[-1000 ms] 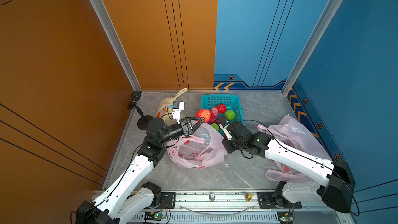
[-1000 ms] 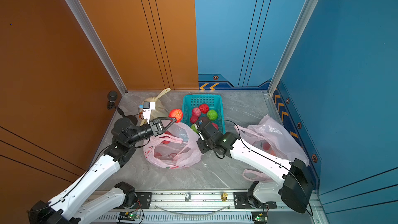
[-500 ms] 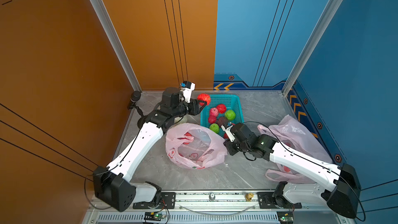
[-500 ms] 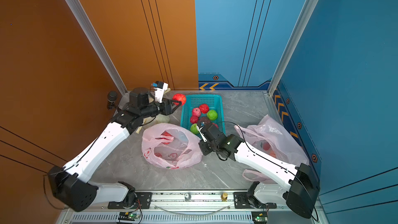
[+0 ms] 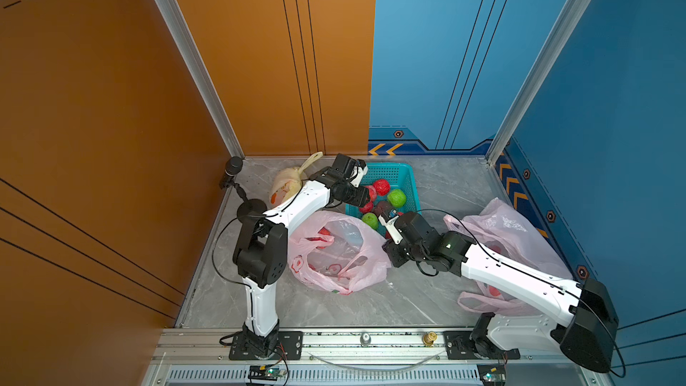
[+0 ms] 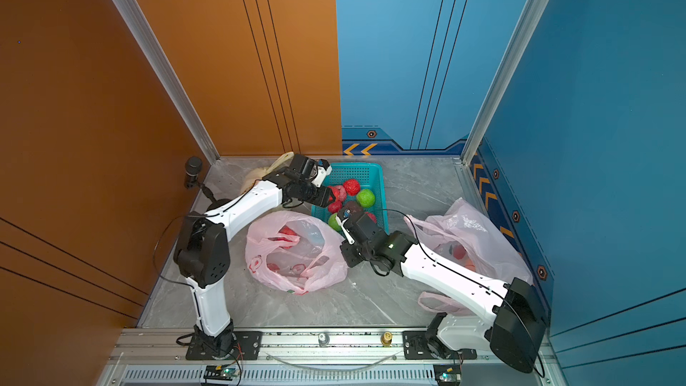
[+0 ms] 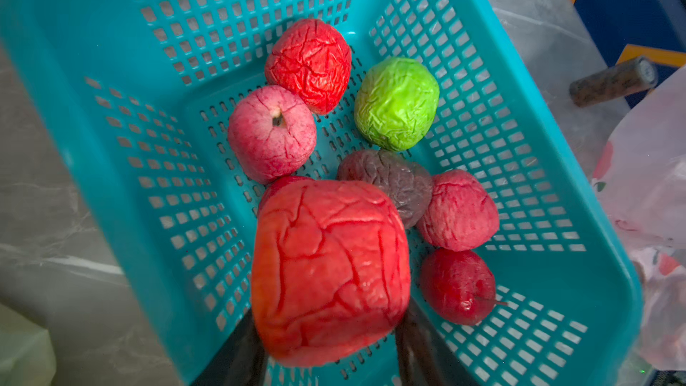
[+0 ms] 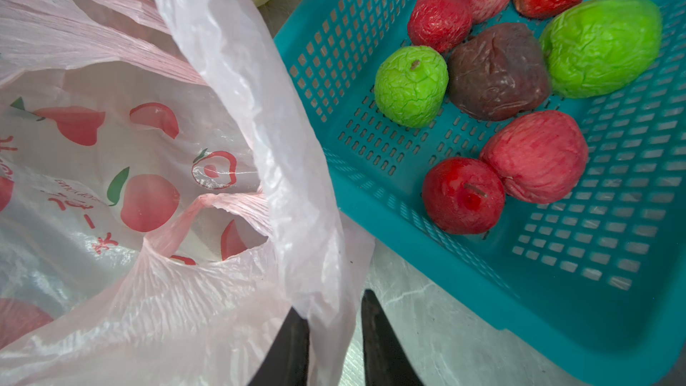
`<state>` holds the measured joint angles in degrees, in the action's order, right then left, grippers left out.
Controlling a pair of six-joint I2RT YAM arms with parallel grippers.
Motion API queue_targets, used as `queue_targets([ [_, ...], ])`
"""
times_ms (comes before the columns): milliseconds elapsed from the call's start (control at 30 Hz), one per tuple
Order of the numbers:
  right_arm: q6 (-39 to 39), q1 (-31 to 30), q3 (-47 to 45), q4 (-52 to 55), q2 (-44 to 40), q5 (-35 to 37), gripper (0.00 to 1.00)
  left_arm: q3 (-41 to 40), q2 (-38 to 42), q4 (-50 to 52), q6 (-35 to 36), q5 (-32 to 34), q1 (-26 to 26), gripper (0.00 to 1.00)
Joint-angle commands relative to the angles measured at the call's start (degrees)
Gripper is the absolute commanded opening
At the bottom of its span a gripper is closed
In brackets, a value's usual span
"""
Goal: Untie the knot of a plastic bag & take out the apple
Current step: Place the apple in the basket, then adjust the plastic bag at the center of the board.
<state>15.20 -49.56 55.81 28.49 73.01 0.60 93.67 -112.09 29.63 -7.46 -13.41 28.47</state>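
Observation:
In the left wrist view a wrinkled red apple (image 7: 330, 269) sits between the fingers of my left gripper (image 7: 329, 313), which is opening around it just above the teal basket (image 7: 111, 180). Both top views show that gripper (image 5: 365, 194) over the basket's near left corner (image 6: 315, 209). The pink plastic bag (image 5: 334, 250) lies on the grey floor with its mouth wide open; no knot shows on it. My right gripper (image 8: 332, 304) is shut on the bag's rim (image 8: 297, 165) at its right side, beside the basket (image 8: 408, 224).
Several red, green and dark apples lie in the basket (image 5: 406, 176). A second pink bag (image 5: 512, 232) sits at the right behind my right arm. At the back left are a yellowish bag (image 5: 287, 183) and a black stand (image 5: 234, 168).
My left arm has swung from the bag's mouth back and right, carrying the red apple over the basket. My right gripper has kept its hold on the bag's rim.

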Motion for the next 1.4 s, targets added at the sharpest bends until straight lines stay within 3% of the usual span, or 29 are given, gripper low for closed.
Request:
queue_targets([
  [0, -0.8, -0.2, 0.8, 0.0, 0.3, -0.2, 0.26, 3.1, -2.6, 4.2, 1.5, 3.1, 0.1, 0.61],
  [133, -0.9, -0.1, 0.8, 0.2, 0.3, 0.1, 0.26, 3.5, -2.8, 4.3, 1.1, 2.9, -0.3, 0.68],
  [267, -0.9, -0.1, 0.9, 0.3, 0.2, 0.8, 0.3, 3.6, -0.7, 3.8, -0.8, -2.0, -2.2, 0.75],
  [533, -2.0, 0.7, 1.6, 0.5, -3.7, 1.3, 0.37, -1.0, 15.2, 2.5, -0.9, -0.7, -5.1, 0.76],
  [700, -4.1, 0.8, 4.4, 1.2, -7.7, -0.4, 0.45, -8.5, 30.2, 5.6, -1.4, 8.8, -5.1, 0.77],
  [900, -4.1, -0.4, 6.6, -4.3, -11.4, -11.5, 0.45, -23.6, 48.4, 12.9, -6.1, 24.9, -0.8, 0.8],
  [1100, -1.7, -5.7, 8.8, -8.9, -3.0, -18.1, 0.42, -39.6, 60.0, 15.7, -16.5, 29.5, 0.4, 0.85],
  [1200, 1.1, -7.8, 9.8, -12.8, 2.9, -17.4, 0.37, -44.1, 64.6, 15.8, -20.5, 33.6, 1.0, 0.85],
  [1367, 5.5, -9.9, 13.8, -15.5, 12.9, -10.3, 0.36, -47.8, 71.0, 15.6, -23.9, 40.2, 1.6, 0.9],
])
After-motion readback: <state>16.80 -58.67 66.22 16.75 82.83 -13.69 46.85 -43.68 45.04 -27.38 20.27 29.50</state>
